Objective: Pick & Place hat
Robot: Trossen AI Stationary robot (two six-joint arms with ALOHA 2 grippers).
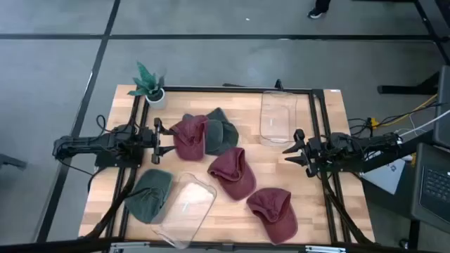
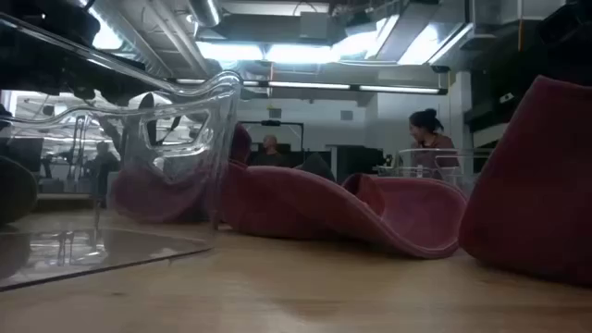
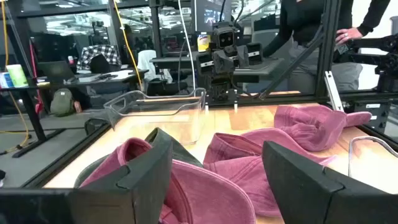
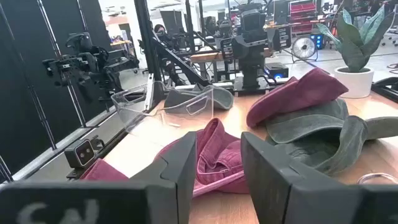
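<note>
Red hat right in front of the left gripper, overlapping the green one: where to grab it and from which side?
Judging from the high view, take the red hat by its near crown edge, coming in level from the left gripper, whose fingers are open but do not yet straddle that raised fold. The far side rests against the green hat, so gripping there risks catching both.
</note>
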